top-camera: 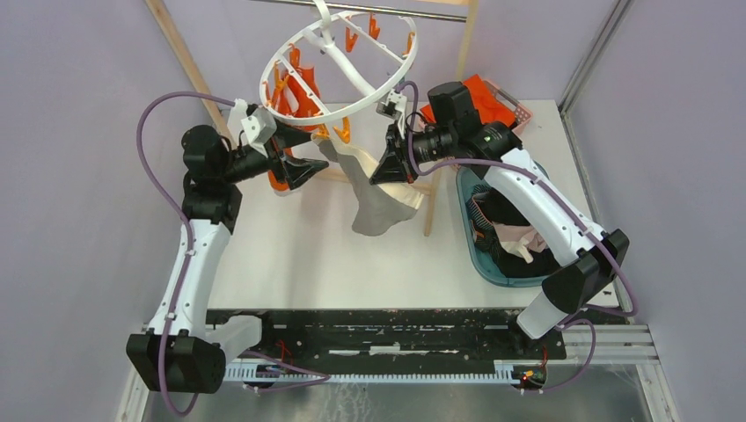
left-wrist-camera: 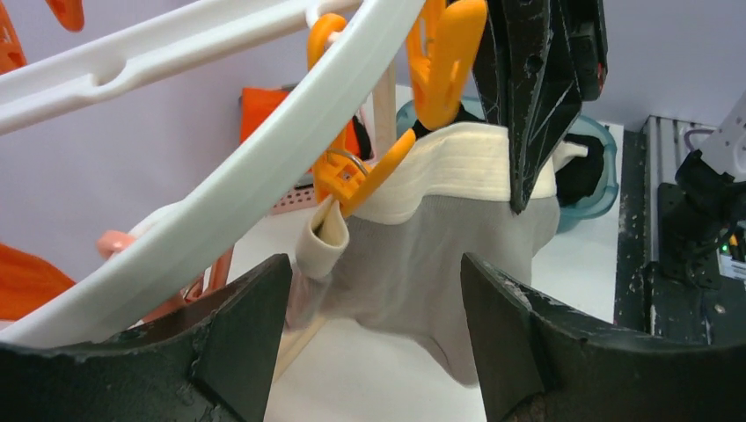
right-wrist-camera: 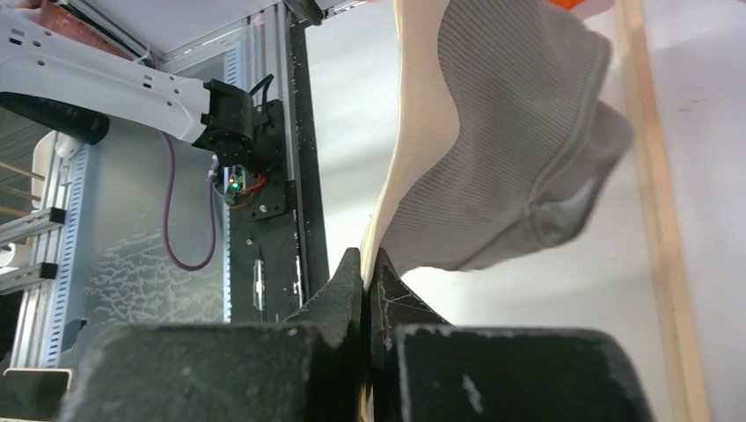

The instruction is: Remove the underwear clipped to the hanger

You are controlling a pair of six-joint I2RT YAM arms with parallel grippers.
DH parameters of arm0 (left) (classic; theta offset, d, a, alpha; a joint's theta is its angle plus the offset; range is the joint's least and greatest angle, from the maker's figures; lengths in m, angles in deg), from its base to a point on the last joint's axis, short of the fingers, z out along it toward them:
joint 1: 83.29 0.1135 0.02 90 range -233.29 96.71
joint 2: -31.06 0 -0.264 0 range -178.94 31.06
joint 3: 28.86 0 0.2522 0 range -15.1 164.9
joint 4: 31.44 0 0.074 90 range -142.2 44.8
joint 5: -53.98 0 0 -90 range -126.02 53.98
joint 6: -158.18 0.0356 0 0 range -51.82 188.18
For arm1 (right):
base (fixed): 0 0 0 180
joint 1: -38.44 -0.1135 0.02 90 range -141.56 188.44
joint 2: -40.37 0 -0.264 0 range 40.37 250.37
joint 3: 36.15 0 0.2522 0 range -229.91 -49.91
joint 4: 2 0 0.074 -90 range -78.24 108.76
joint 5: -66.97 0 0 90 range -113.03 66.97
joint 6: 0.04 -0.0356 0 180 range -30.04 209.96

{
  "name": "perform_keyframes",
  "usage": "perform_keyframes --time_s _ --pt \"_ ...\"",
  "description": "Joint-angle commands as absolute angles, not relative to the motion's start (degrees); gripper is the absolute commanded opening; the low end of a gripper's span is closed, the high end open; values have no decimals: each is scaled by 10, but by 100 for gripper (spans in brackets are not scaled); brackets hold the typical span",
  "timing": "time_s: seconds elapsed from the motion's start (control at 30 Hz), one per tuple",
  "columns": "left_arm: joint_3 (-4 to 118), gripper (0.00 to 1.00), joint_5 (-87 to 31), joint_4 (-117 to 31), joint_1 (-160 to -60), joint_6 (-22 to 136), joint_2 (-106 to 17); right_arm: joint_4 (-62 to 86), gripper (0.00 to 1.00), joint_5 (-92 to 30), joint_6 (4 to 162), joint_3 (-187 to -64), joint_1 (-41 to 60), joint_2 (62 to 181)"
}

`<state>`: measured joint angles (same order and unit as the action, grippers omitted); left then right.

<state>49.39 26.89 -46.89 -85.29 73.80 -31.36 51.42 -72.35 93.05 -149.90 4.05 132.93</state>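
Looking down from above, I am finding the hanger (left-wrist-camera: 264,163) at 12 o'clock over the desk (top-camera: 290,255). It is tilted, and the beige-grey underwear (top-camera: 380,198) is still clipped just below its rim.

The right tool (top-camera: 391,167) is clamping the cream waistband at the garment's 3 o'clock end. In its own camera the two fingers are pressed together with the band between them. I think it is holding there for two reasons: to carry the cloth when it comes loose, and to keep the band stretched so the clip is easy to reach.

In the left wrist view, at the 9 o'clock end of the band, an orange peg (left-wrist-camera: 352,180) is biting the folded corner. So the garment is not released yet. The left tool (left-wrist-camera: 374,272) is spread wide and empty, facing this corner from below, with the peg at about its 11 o'clock. I judge it is placed this way to squeeze the peg or to pull the corner out.

The teal basin (left-wrist-camera: 605,198) is sitting at 3 o'clock on the desk, near the right arm, probably as the drop place. The tilted ring may swing under a pull, so I am planning a slow tug.
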Motion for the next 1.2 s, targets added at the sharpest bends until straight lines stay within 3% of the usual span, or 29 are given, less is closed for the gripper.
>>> perform_keyframes --time_s 0.0,0.23,0.83,1.17 --pt "453 78 313 -208 -854 572 -306 510 2 -771 915 -1534 39 1315" --pt "390 83 279 -63 -888 532 -290 510 2 -790 908 -1528 38 1315" --pt "337 79 147 11 -916 494 -297 493 1 -819 885 -1521 32 1307" --pt "333 83 155 71 -916 444 -326 484 1 -830 875 -1513 32 1301"
